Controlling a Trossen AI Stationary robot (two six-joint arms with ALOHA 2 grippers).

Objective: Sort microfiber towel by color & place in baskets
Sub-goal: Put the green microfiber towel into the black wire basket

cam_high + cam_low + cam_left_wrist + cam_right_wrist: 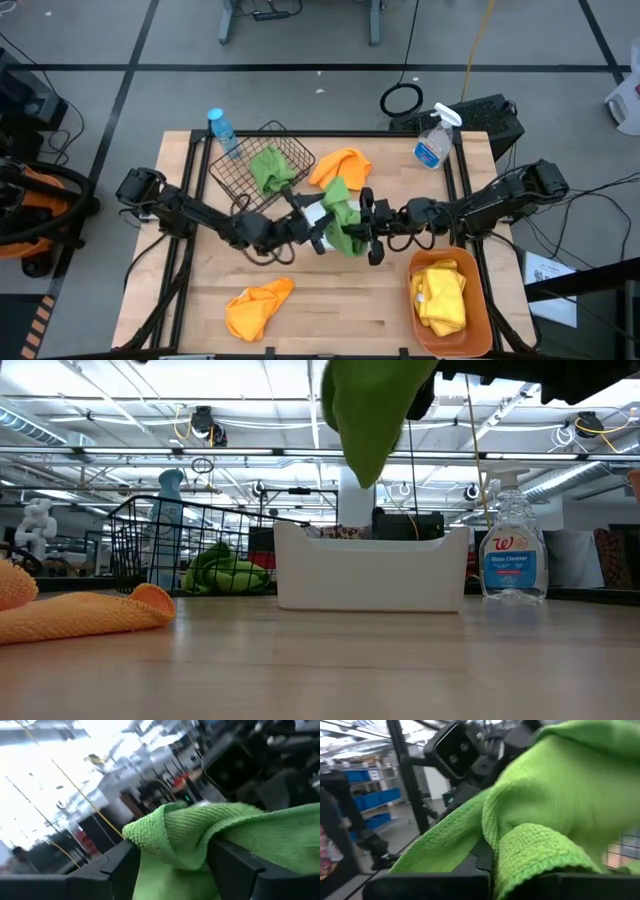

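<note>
A green microfiber towel point(340, 205) hangs in the air between my two grippers, above the white tray point(370, 570); in the low view it dangles from the top edge as a green towel point(372, 415). My left gripper point(322, 226) comes at it from the table's left and my right gripper point(358, 230) from the right, and only the right one is shut on it; the left is part open. A second green towel point(268, 168) lies in the black mesh basket point(240, 180). Two yellow towels point(442, 295) lie in the orange tub point(478, 320). One orange towel point(340, 165) lies beside the basket, another orange towel point(258, 305) near the front edge. My left gripper has a bunched fold of the green towel point(175, 840) between its two fingers point(240, 867), with the cloth spilling over both of them. The fingers come about level from the table's left. The towel is lifted clear of the table. My right gripper pinches the green towel at a rolled edge point(530, 852), and cloth drapes over its fingers point(435, 882) and hides the tips. It comes about level from the table's right. The rest of the towel hangs slack below, clear of the tray.
A clear spray bottle point(435, 140) stands at the far right, and a blue-capped bottle point(222, 130) at the far left beside the basket. Bare tabletop point(350, 300) lies between the near orange towel and the tub.
</note>
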